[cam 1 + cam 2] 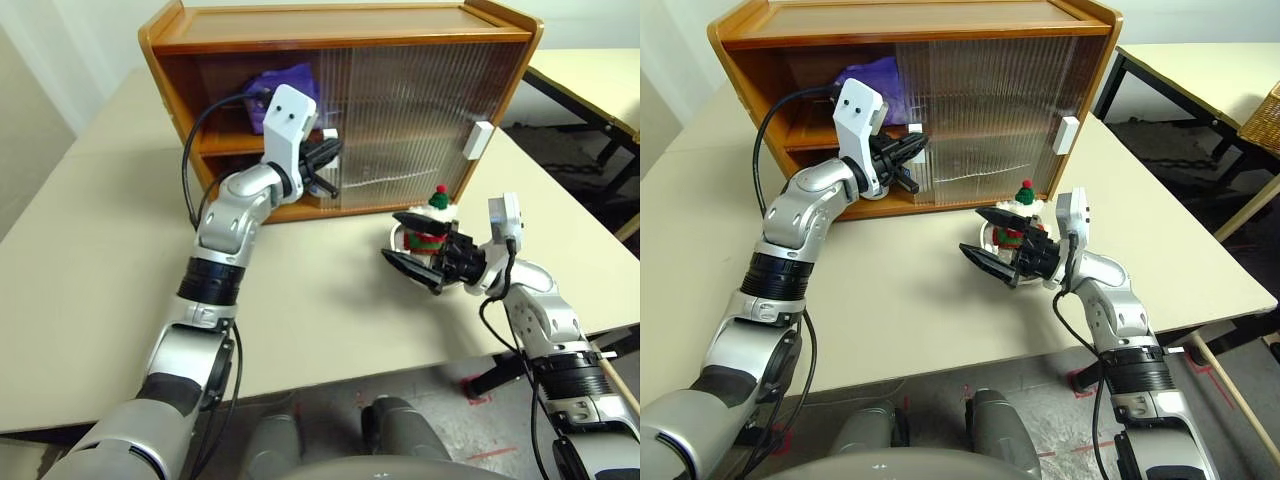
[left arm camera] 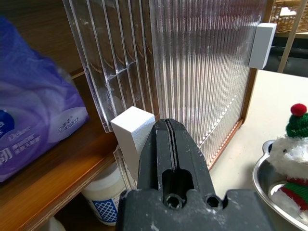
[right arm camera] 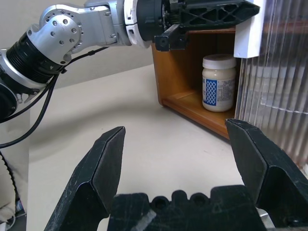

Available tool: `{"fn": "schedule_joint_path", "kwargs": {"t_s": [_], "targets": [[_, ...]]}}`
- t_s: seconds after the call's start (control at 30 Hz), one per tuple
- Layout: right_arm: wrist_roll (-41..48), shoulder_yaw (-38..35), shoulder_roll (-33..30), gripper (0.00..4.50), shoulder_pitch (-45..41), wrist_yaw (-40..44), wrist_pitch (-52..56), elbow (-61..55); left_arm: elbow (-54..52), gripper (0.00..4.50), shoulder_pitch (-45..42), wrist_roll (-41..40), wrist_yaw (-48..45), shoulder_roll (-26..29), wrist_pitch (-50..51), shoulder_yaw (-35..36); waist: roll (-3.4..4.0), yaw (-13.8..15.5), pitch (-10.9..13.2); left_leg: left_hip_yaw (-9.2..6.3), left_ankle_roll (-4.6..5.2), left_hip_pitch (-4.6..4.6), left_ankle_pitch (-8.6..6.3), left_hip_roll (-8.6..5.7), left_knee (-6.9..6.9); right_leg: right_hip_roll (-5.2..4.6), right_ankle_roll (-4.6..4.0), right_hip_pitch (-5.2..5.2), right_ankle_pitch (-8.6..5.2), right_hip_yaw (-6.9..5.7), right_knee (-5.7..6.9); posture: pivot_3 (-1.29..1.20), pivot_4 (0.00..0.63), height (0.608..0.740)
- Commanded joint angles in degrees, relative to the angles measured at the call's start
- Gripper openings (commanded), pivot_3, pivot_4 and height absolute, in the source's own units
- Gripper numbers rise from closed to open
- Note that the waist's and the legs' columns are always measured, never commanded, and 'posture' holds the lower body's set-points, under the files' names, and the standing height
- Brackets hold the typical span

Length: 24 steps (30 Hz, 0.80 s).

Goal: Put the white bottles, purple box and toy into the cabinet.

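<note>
The wooden cabinet [image 1: 340,25] stands at the back of the table. Its left side is open. The purple box [image 1: 280,90] lies on the upper shelf, and a white bottle [image 3: 219,82] stands on the lower one. My left gripper [image 1: 335,150] is shut and empty, its fingers lying beside the white handle [image 2: 132,127] of a ribbed sliding door. The toy [image 1: 435,225] sits in a shallow steel dish [image 2: 262,178] on the table in front of the cabinet's right side. My right gripper [image 1: 392,237] is open just in front of the toy, holding nothing.
The ribbed doors [image 1: 410,110] cover the cabinet's right side, and a second white handle [image 1: 478,140] sits near its right edge. Another table [image 1: 590,80] and a wicker basket [image 1: 1265,115] stand to the right. Bare tabletop [image 1: 100,250] stretches out on the left.
</note>
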Motion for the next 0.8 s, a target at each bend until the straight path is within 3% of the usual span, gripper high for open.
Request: {"fn": "schedule_joint_path", "kwargs": {"t_s": [0.03, 0.47, 0.8], "targets": [[-0.3, -0.3, -0.1, 4.5, -0.4, 0.5, -0.5, 0.6, 0.3, 0.04, 1.6, 0.8, 2.8, 2.8, 1.3, 3.5, 0.0, -0.5, 0.0, 0.0, 0.0, 0.02, 0.0, -0.01, 0.0, 0.0, 0.0, 0.0, 0.0, 0.02, 0.04, 0.1, 0.0, 0.74], [0.4, -0.6, 1.1, 4.5, -1.2, 1.1, -0.5, 1.3, -2.2, 0.04, 5.0, -0.4, 3.1, 9.6, 2.8, 7.4, 0.04, -1.1, 0.1, -0.04, -0.16, 0.82, -0.08, -0.11, -0.03, 0.33, -0.03, 0.18, 0.18, 0.45, 0.34, 0.11, 0.0, 0.74], [1.6, -1.8, 2.1, 4.5, -1.6, 1.4, -0.6, 2.0, -8.5, 0.04, 9.3, -1.3, 3.9, 12.0, 6.5, 9.2, 0.1, -0.9, 0.1, -0.1, -0.16, 0.89, -0.08, -0.07, -0.06, 0.52, -0.19, 0.13, 0.25, 0.62, 0.33, 0.12, 0.0, 0.74]]}}
